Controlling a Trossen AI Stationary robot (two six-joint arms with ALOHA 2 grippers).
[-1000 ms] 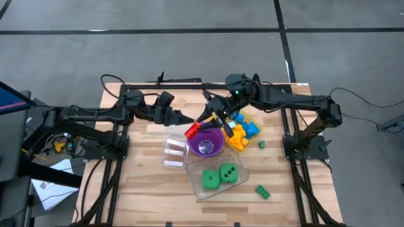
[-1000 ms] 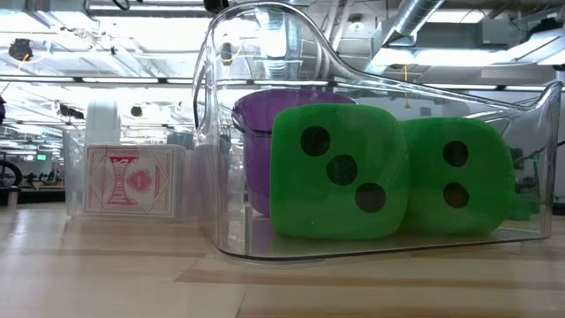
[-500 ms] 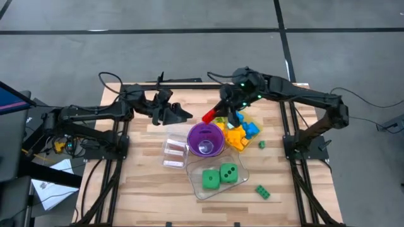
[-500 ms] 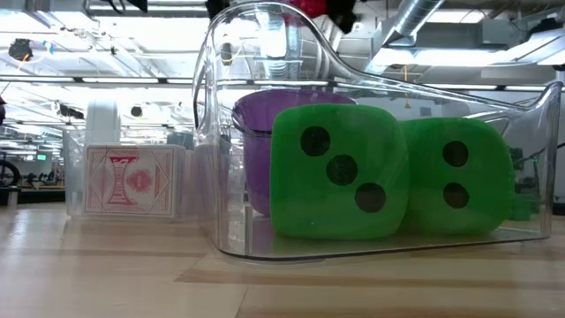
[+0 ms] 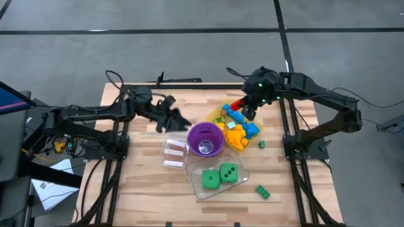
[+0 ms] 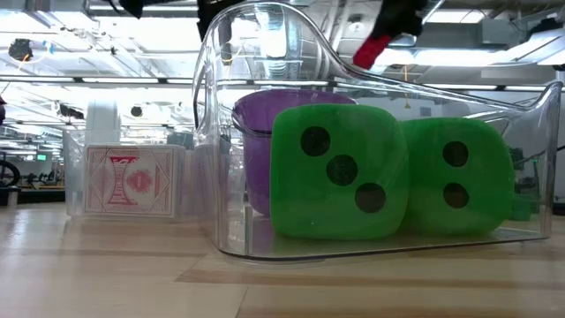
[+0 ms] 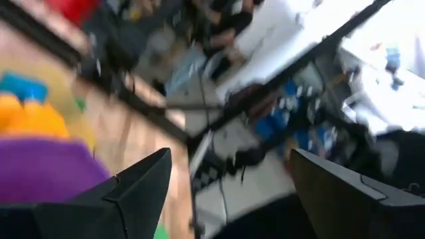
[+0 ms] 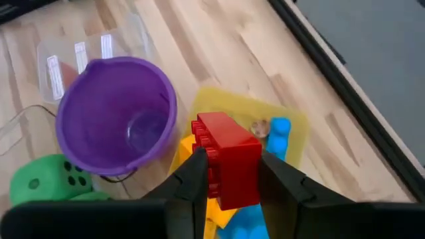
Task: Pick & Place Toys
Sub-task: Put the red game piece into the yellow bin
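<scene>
The right gripper is pinching a red brick between its fingers and is holding it in the air above the yellow tray, where blue, yellow and orange bricks are lying in a heap. The purple cup is standing just beside that tray. The left gripper is hovering near the cup with its fingers spread and nothing between them. Two green dice are sitting in a clear tub.
</scene>
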